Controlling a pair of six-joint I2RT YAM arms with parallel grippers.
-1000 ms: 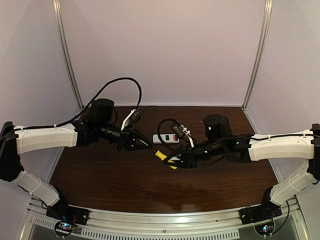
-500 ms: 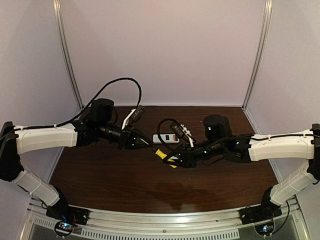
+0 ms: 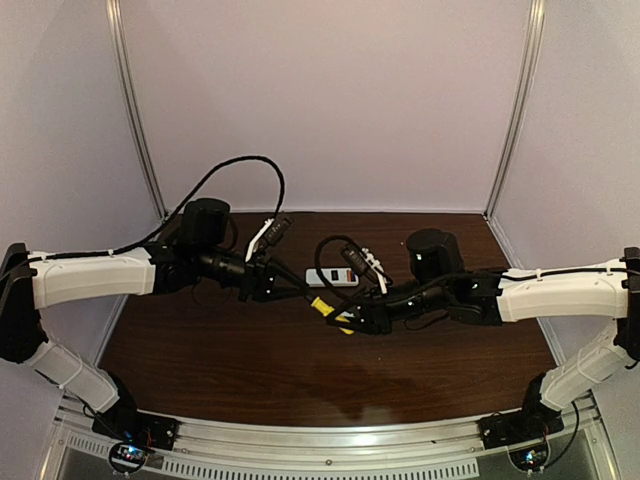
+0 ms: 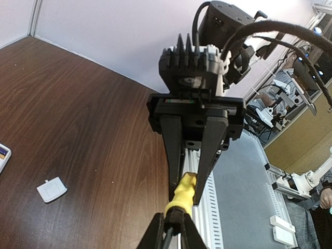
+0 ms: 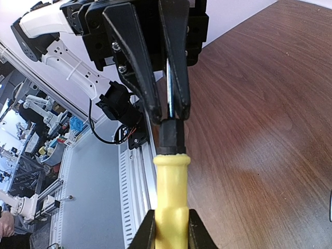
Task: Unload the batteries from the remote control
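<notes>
Room: pale lilac walls [image 3: 330, 100] close in three sides, with slim aluminium uprights [image 3: 135, 110] standing at the back corners.
Bench: dark brown wood grain [image 3: 250, 370], glossy enough to catch a soft glare, with a slotted metal rail [image 3: 330, 440] along its near edge.
Beyond the near edge: the wrist views catch a grey surface [image 4: 244, 181] and other rigs further off, too blurred to name.
Left arm: white link [image 3: 90, 277] reaching in from the left edge toward mid-bench, with a black cable [image 3: 245, 165] looping above it.
Right arm: white link [image 3: 560, 292] reaching in from the right edge and meeting the other arm near the middle.
Right pincer [image 4: 188, 189]: clamped on the yellow handle of the screwdriver [image 5: 170, 192].
Left pincer [image 5: 169, 113]: its fingers flank the screwdriver's bare metal shaft very closely, and I cannot tell whether they grip it.
Screwdriver: held clear of the wood and stretched between the two pincers.
Remote control [image 3: 331, 277]: flat on the bench in its far half, about midway between the left and right edges, just beyond the screwdriver.
Lid piece [image 4: 52, 190]: small white square lying flat on the wood, near the remote's corner but apart from it.
</notes>
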